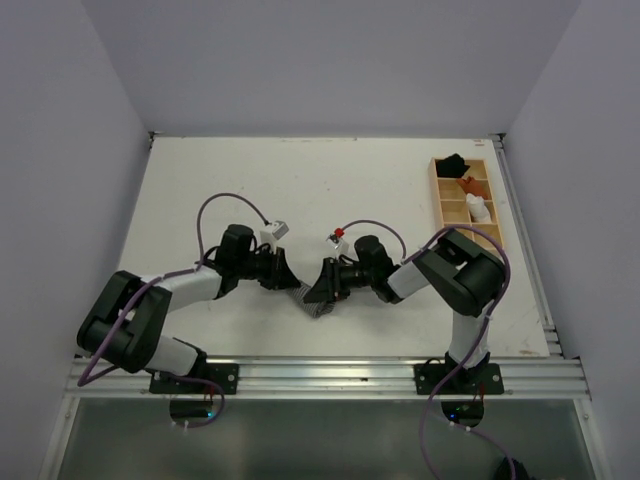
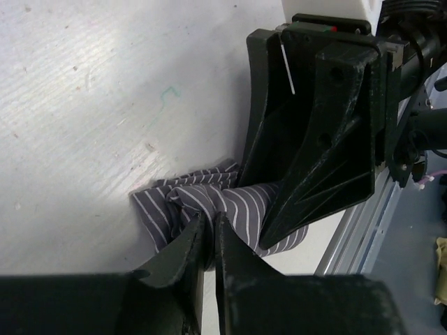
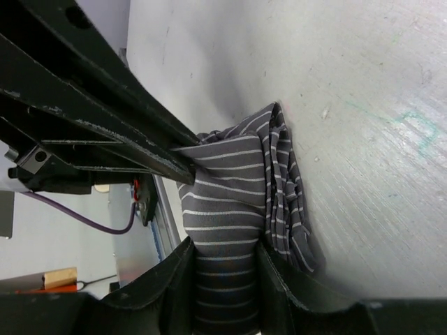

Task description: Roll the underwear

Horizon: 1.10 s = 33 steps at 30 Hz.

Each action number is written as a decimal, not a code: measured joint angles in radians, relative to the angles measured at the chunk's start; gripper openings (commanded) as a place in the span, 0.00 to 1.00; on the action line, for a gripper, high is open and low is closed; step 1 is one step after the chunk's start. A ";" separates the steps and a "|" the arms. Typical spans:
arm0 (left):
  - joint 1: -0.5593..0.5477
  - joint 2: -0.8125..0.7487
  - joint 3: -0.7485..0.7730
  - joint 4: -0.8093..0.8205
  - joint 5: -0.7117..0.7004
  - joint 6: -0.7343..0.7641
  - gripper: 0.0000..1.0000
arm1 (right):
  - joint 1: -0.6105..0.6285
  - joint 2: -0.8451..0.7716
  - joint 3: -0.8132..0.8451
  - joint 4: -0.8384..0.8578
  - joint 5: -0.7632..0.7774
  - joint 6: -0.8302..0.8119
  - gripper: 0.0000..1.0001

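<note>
The underwear (image 1: 317,304), grey with fine white stripes, lies bunched on the white table near its front edge, between both grippers. In the left wrist view my left gripper (image 2: 209,219) is shut on a fold of the underwear (image 2: 241,199); the right gripper's black body (image 2: 314,139) presses in right behind it. In the right wrist view my right gripper (image 3: 225,250) is partly open round a thick roll of the underwear (image 3: 230,202), with folded layers beside it on the table. From above, the left gripper (image 1: 290,282) and right gripper (image 1: 320,290) almost touch.
A wooden divided tray (image 1: 437,200) stands at the back right, holding a black bundle (image 1: 452,162), an orange one (image 1: 472,186) and a white one (image 1: 480,209). The aluminium rail (image 1: 330,372) runs along the table's front edge, close to the cloth.
</note>
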 measured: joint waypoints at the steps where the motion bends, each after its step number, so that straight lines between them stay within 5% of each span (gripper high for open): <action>1: 0.000 0.010 0.009 0.000 0.010 0.003 0.03 | 0.000 0.000 0.002 -0.006 0.000 0.000 0.44; 17: 0.000 0.060 0.085 -0.086 -0.008 0.066 0.00 | 0.011 -0.139 0.176 -0.550 0.188 -0.188 0.57; 21: 0.000 0.075 0.105 -0.104 -0.010 0.067 0.00 | 0.013 -0.155 0.180 -0.583 0.205 -0.213 0.52; 28: -0.005 0.087 0.160 -0.165 -0.034 0.063 0.27 | 0.007 -0.143 0.138 -0.500 0.187 -0.206 0.31; 33: -0.003 0.044 0.213 -0.234 -0.142 0.040 0.25 | -0.005 -0.126 0.054 -0.317 0.145 -0.157 0.29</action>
